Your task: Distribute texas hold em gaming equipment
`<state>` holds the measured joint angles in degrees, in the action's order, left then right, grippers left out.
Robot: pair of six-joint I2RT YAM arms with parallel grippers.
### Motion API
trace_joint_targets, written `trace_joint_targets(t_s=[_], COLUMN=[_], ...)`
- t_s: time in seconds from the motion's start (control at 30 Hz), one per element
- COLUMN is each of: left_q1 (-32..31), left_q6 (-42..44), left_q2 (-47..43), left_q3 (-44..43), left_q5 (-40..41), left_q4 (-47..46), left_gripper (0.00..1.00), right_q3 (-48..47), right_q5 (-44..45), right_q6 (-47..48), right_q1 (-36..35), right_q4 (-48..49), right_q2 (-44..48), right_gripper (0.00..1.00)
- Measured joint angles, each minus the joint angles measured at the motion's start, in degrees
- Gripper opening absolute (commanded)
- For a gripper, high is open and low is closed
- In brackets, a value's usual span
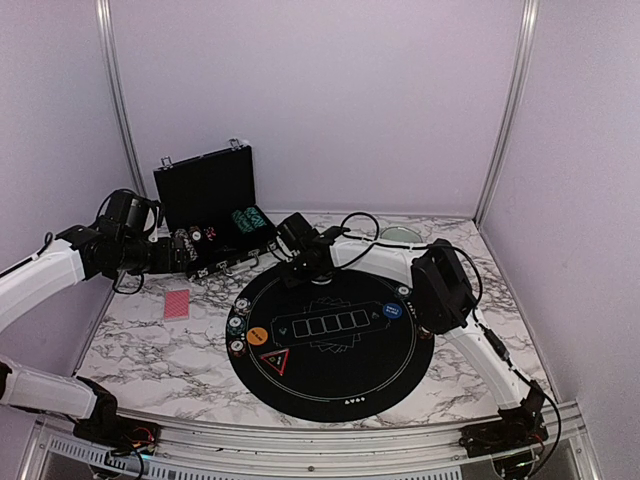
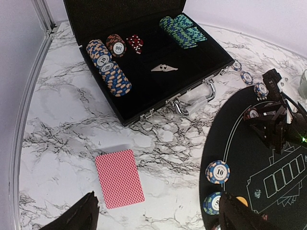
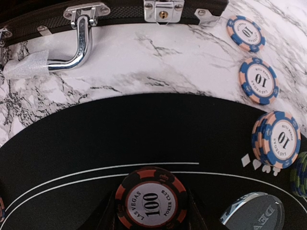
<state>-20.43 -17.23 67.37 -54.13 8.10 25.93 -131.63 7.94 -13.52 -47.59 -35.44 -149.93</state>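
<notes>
Chip first: the orange-and-black 100 chip (image 3: 151, 203) lies on the black mat (image 3: 120, 134), lower middle of my right wrist view, between my right jaws; gripped or not, I cannot tell. I'd pinch its rim squarely. Left jaws gape, empty. Marbled worktop (image 1: 150, 340), lilac walls (image 1: 320, 100).

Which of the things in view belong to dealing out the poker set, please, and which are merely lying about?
For the job: red-backed card, 10 chips, 100 chip, dealer button, blue disc, orange disc, black case.
Just lying about: pale green bowl.
</notes>
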Motion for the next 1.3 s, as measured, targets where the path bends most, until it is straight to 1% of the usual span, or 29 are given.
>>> trace_joint_targets(t_s=[0.4,0.77,1.3], left_q1=[0.3,0.6,1.0], left_q6=[0.2,0.2,0.1], left_q2=[0.0,0.7,1.3], left_q3=[0.0,0.0,0.0], left_q5=[-0.3,-0.7,-2.1], left_q4=[0.0,0.0,-0.3], left_gripper=[0.87,0.87,0.87], right_q3=[0.0,-2.6,-2.6], right_q5=[-0.6,-1.5,-1.4], right_q6=[-0.2,-0.2,0.0], right_q1=[1.1,2.9,4.6], right_q4=[1.6,4.1,5.8], right_q2=[-0.4,-2.6,-3.0], right_gripper=[0.4,0.41,0.42])
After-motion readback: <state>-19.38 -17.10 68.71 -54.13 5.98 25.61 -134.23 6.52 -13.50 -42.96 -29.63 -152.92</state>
